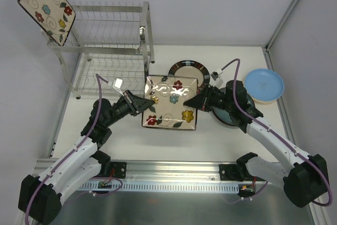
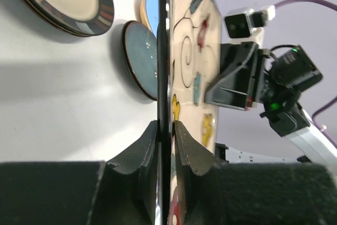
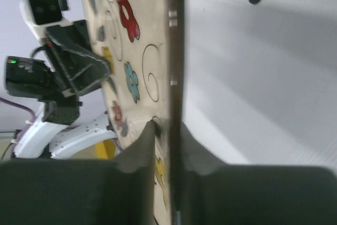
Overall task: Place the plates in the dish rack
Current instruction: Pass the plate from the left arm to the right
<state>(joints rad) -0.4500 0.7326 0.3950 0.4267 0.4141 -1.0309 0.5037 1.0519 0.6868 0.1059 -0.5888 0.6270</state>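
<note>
I have the square floral plate point(image 1: 171, 104) between both arms, seemingly lifted off the table point(image 1: 131, 140), just right of the dish rack point(image 1: 108, 9); the left gripper point(image 2: 166, 130) is clamped on its left edge and the right gripper point(image 3: 167, 127) pinches the opposite edge; a second floral plate point(image 1: 46, 6) leans on the rack's top tier. To do this well, I'd free one side only once the other grip feels firm; then tip the plate upright and line its edge with a wire slot before lowering; the glaze looks slippery.
</note>
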